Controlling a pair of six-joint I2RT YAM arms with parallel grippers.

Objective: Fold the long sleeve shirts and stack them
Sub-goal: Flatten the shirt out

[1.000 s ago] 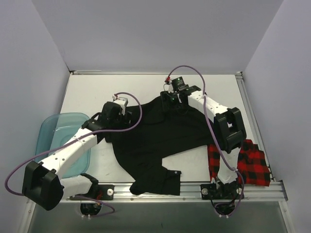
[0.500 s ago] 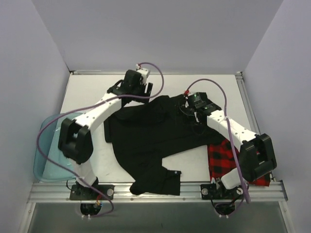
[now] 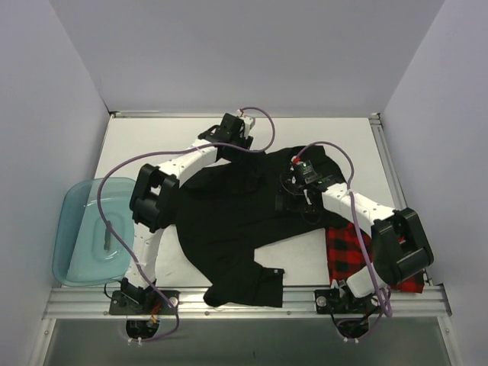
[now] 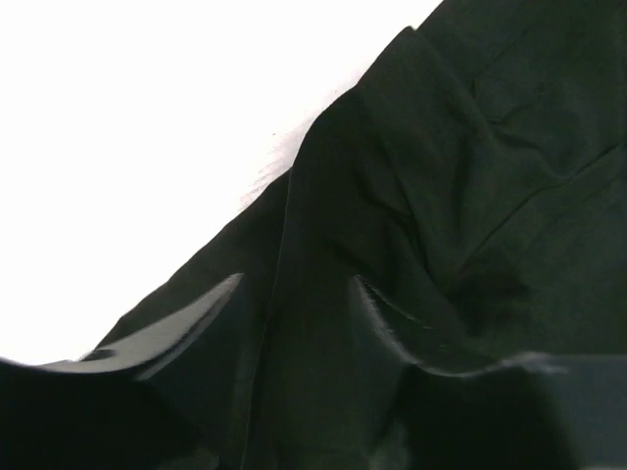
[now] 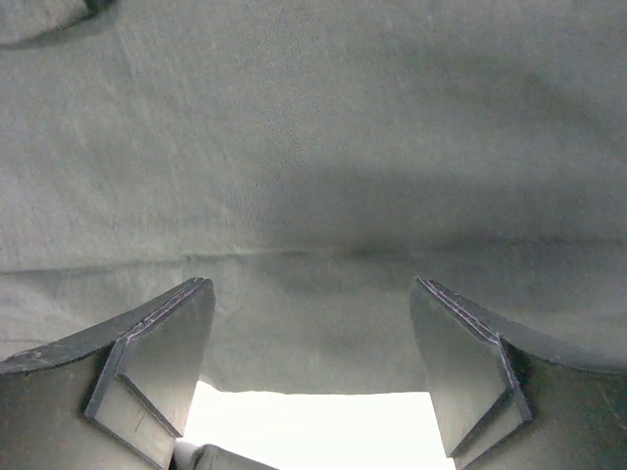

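Left gripper [image 4: 294, 299] has been swung onto the edge of the black shirt [image 3: 229, 221]. Cloth lies between its narrowing jaws, but a grasp cannot be told. Right gripper [image 5: 312, 294] has been reopened and is empty above flat cloth, so a fresh fold is judged imminent.

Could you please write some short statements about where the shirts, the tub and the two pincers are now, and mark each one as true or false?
1. The black shirt lies spread on the table. True.
2. The checked shirt lies inside the blue tub. False: it lies at the near right of the table, beside the black shirt.
3. The right pincer has its fingers wide apart above cloth. True.
4. The left pincer hangs over the tub. False: it is at the far edge of the black shirt, with cloth between its fingers.
5. The tub stands at the table's left edge. True.
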